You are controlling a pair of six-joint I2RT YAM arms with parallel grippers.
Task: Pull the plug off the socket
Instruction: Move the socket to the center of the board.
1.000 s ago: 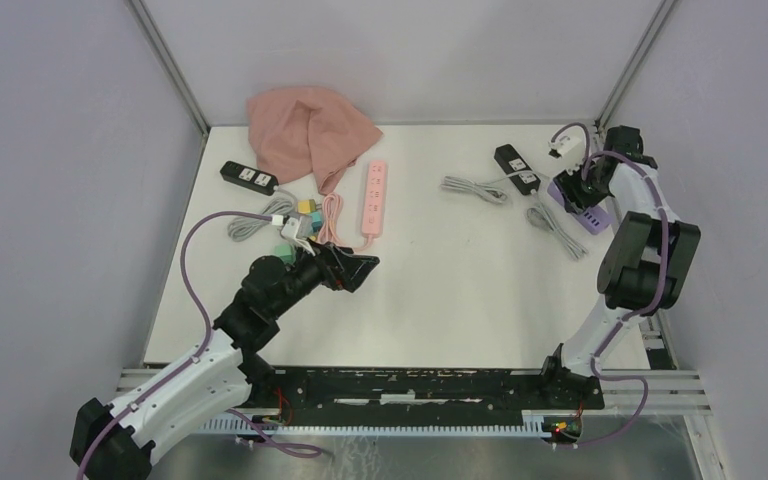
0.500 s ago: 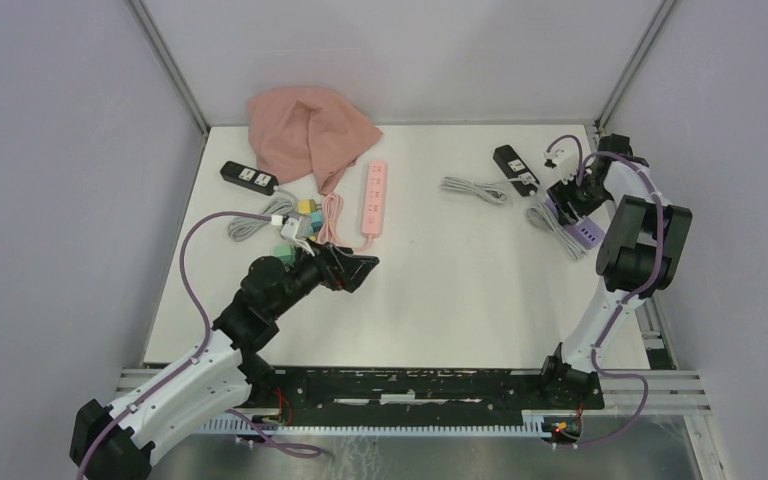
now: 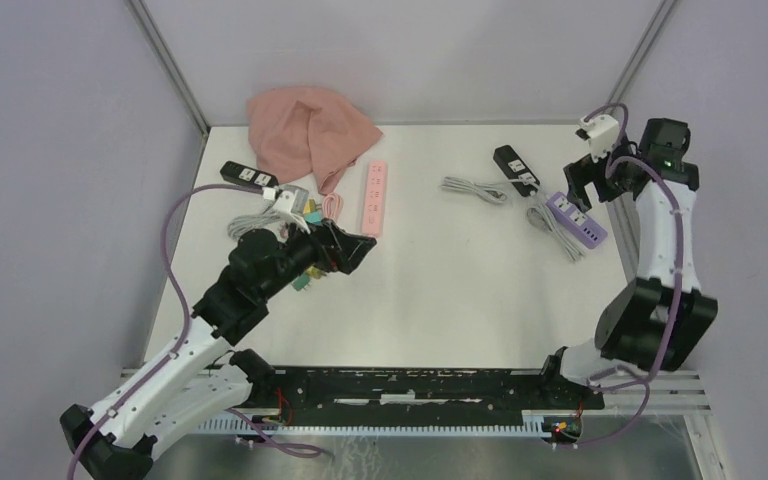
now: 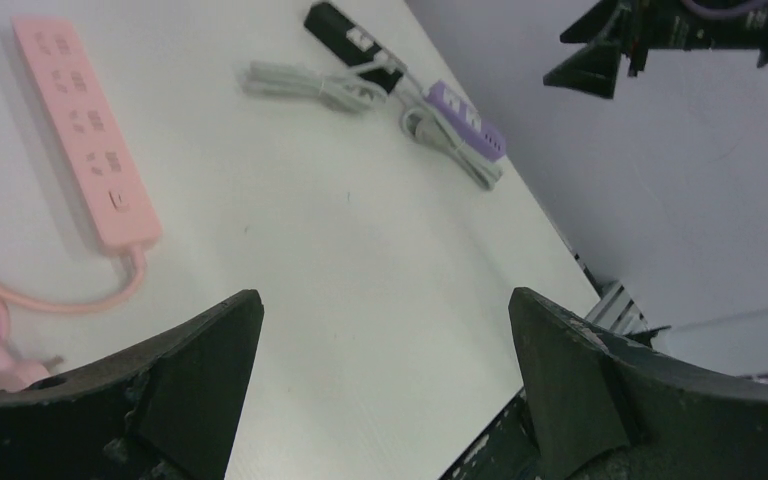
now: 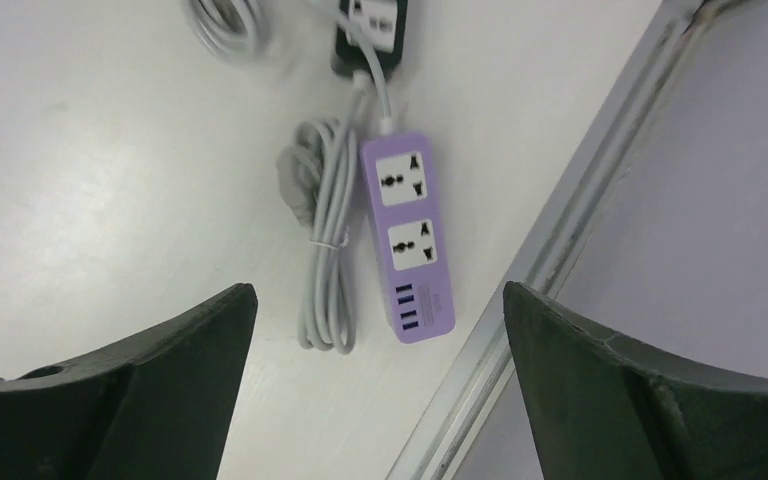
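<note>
Our right gripper point(image 5: 378, 295) hangs with jaws wide apart above a purple power strip point(image 5: 410, 235) lying flat on the white table point(image 5: 110, 180). A bundled grey cord point(image 5: 325, 240) lies just left of it, and a black strip point(image 5: 372, 30) beyond.

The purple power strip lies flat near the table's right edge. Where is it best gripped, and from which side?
From straight above, closing across the narrow width of the purple power strip on its two long sides. It lies flat, sockets up, long and slim. The bundled grey cable lies close along one side, so that finger probably has little room.
</note>
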